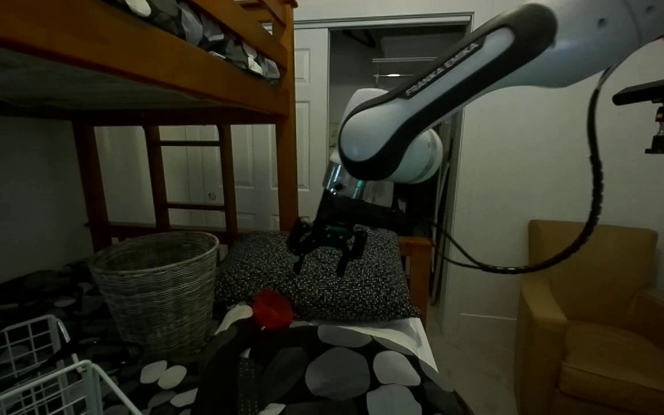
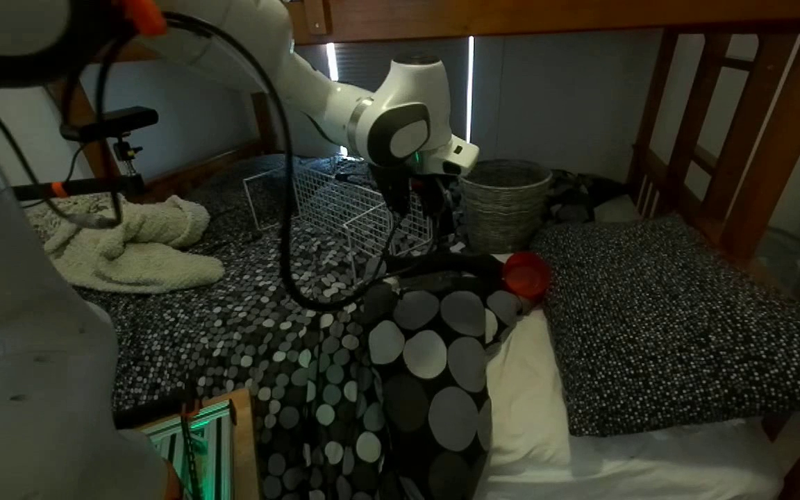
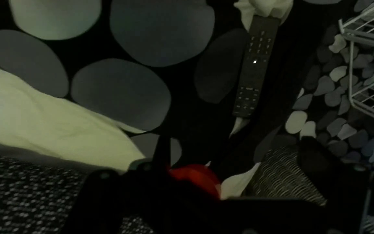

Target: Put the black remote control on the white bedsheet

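Dim light falls on a wooden bunk bed, its lower level spread with a dark spotted cover. On that cover lies the black remote control, slanting down the upper right of the wrist view, pale patches showing at both ends. Above the bed hangs the claw, jaws well apart and nothing between them, clear of the remote. I judge this the approach, grasp not yet made; the next move calls for coming down over the remote and lining the jaws across its narrow width. Its goal, the white bedsheet, shows bare at the lower right of an exterior view, between cover and speckled pillow. Just beside the pillow sits a red cup, contents unclear. At the left of an exterior view stands a wicker basket, its bottom hidden; in the lower left corner, a white wire basket, contents too dark to tell.
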Robot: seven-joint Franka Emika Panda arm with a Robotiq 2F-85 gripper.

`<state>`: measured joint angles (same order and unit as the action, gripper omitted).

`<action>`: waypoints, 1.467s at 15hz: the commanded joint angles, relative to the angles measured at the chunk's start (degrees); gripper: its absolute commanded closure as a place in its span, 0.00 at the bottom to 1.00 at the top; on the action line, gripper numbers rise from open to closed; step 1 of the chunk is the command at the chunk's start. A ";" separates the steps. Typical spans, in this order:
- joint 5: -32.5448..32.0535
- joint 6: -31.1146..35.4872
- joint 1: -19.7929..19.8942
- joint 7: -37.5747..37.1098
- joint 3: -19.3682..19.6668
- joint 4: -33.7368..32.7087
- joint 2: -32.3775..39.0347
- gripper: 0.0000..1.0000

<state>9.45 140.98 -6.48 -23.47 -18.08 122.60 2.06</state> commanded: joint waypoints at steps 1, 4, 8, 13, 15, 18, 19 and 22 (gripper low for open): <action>1.94 0.88 -3.36 2.67 2.26 -2.85 3.59 0.00; 3.89 2.62 -5.27 5.50 1.98 -8.66 11.08 0.00; 3.98 2.61 -5.25 6.00 2.10 -9.92 11.79 0.00; 13.93 -0.61 -8.05 5.72 -0.74 -15.79 24.86 0.00; 13.58 0.77 -10.41 1.51 0.93 -16.94 28.18 0.00; 12.85 3.51 -13.05 -3.87 3.35 -18.43 31.22 0.00; 12.37 4.50 -13.68 -5.44 4.38 -18.88 31.61 0.00; 10.68 5.39 -15.35 -8.52 6.77 -20.57 33.47 0.00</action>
<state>21.91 146.16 -19.49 -27.98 -14.18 104.12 33.69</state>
